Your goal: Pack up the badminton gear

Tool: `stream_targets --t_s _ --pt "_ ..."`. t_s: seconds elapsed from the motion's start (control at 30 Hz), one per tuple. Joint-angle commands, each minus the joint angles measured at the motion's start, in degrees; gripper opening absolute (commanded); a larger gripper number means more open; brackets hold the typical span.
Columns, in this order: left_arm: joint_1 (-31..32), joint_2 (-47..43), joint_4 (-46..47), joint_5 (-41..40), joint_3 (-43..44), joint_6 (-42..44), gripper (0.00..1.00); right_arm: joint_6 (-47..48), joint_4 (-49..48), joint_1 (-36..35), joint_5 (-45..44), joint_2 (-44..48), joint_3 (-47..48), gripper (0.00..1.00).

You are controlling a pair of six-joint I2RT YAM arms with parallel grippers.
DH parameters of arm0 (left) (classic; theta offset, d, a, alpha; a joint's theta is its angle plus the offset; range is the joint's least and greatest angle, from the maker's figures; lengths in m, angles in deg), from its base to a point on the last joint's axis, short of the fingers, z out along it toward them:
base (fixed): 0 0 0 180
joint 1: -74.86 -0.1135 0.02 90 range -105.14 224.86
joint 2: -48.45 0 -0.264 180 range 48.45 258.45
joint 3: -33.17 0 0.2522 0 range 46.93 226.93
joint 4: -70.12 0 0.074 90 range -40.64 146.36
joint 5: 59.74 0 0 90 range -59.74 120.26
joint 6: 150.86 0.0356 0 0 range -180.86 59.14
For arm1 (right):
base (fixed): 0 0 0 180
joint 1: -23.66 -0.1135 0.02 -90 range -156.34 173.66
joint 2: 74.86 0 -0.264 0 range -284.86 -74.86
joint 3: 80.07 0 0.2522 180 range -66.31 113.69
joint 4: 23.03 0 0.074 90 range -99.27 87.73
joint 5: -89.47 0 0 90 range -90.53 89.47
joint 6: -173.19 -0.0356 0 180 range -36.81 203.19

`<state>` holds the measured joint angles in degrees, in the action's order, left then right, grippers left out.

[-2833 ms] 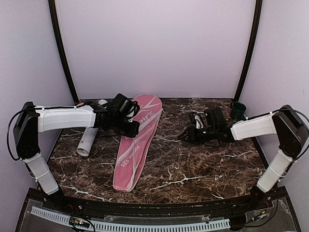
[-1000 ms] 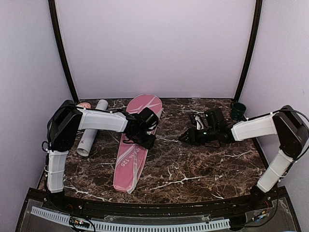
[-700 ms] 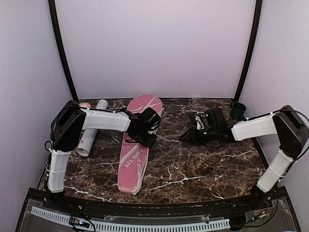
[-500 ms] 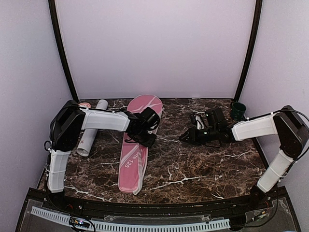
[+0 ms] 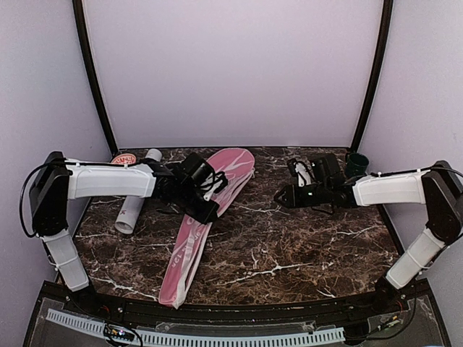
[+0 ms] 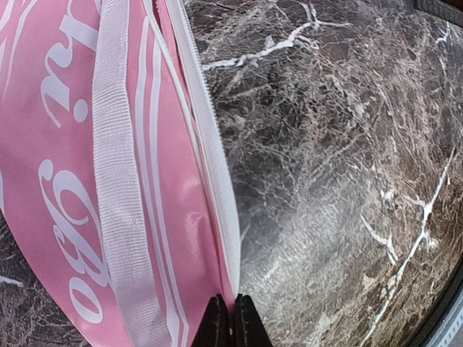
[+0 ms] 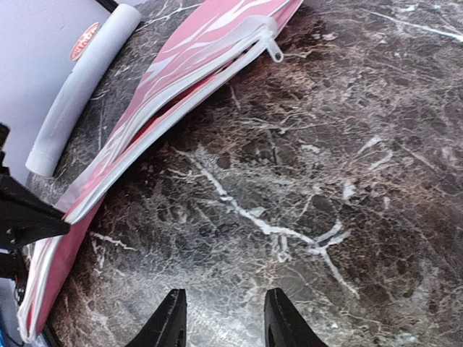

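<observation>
My left gripper (image 6: 233,327) was clamped on the white zip edge of the long pink racket-shaped bag (image 6: 65,181). Its black fingertips (image 6: 215,325) were pressed together at the bottom centre of the left wrist view, with that edge pinched between them. A white webbing strap (image 6: 116,188) ran down the bag's face.

In the top view the bag lay slanted across the dark brown marble table (image 5: 304,246), wide end toward the upper centre and narrow end toward the lower left. I held it about midway along. The long white cardboard tube (image 5: 129,213) lay left of the bag, partly hidden by my left arm.

My right gripper (image 7: 224,318) hung over bare marble right of the bag, its fingers spread apart and holding nothing. In its wrist view the bag's zip stood open along the side, with the white zip pull (image 7: 273,50) at the upper centre. A small dark green cup (image 5: 358,163) sat at the upper right behind my right arm.
</observation>
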<state>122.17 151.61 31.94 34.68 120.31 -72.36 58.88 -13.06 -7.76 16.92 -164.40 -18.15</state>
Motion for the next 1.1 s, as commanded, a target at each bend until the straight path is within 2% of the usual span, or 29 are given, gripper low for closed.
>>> stream_targets --t_s 0.0,0.27,0.4,0.67,1.07 --pt "0.5 -5.9 -0.7 5.1 -3.3 2.1 0.00 8.5 -2.4 0.3 -5.9 1.7 -1.1 0.39" --pt "1.4 -12.4 -2.0 11.2 -7.3 2.6 0.00 15.6 -13.7 0.1 -0.8 2.8 -7.9 0.52" --pt "1.8 -13.9 -1.9 12.8 -8.5 2.0 0.00 16.7 -17.6 -0.3 1.0 1.3 -9.0 0.52" --pt "2.7 -15.5 -1.2 14.9 -9.8 1.5 0.00 21.2 -21.2 -3.8 -8.9 -2.5 -7.7 0.50" --pt "3.0 -17.0 -1.2 17.6 -11.1 1.8 0.00 27.8 -30.5 -6.9 -13.1 -7.8 -8.8 0.44"
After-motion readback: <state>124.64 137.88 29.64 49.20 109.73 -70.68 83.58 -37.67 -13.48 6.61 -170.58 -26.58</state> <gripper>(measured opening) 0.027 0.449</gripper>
